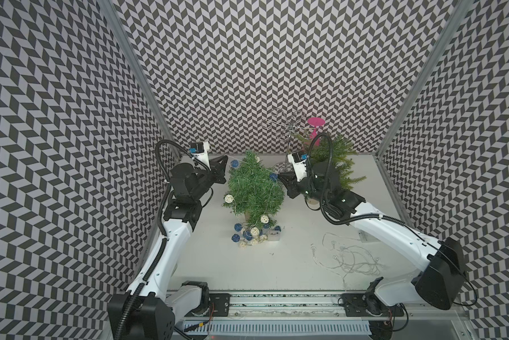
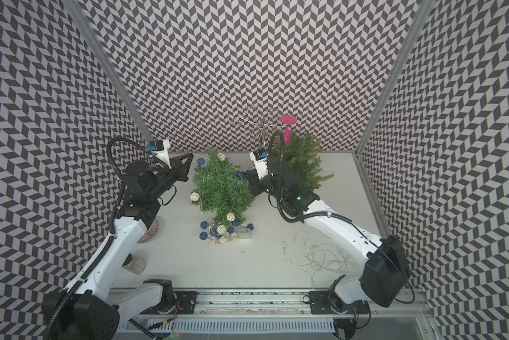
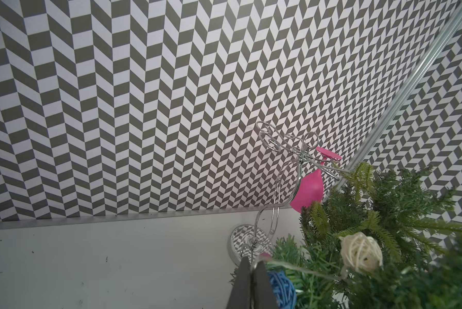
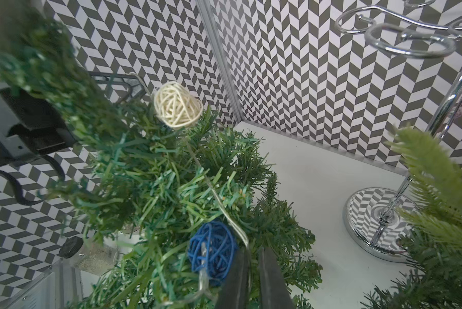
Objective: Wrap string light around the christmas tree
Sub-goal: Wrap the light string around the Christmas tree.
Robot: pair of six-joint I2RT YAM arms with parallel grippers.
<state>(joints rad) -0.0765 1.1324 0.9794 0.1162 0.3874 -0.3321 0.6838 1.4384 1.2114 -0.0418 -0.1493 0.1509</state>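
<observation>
Christmas tree (image 1: 254, 191) stands mid desk (image 1: 300, 273), nearer the far edge. String light (image 1: 229, 198) crosses upper and lower branches. Most balls (image 1: 251, 234) lie heaped at its foot, so wrapping looks barely begun. Left gripper (image 3: 252, 263) pinches the wire. Right gripper (image 4: 254, 256) jaws sit narrowly parted around it, hold unclear.

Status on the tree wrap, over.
Left gripper shut on string light near christmas tree top. Right gripper barely open, wire in gap. Light partly draped, rest heaped at base. Second plant behind right arm.
</observation>
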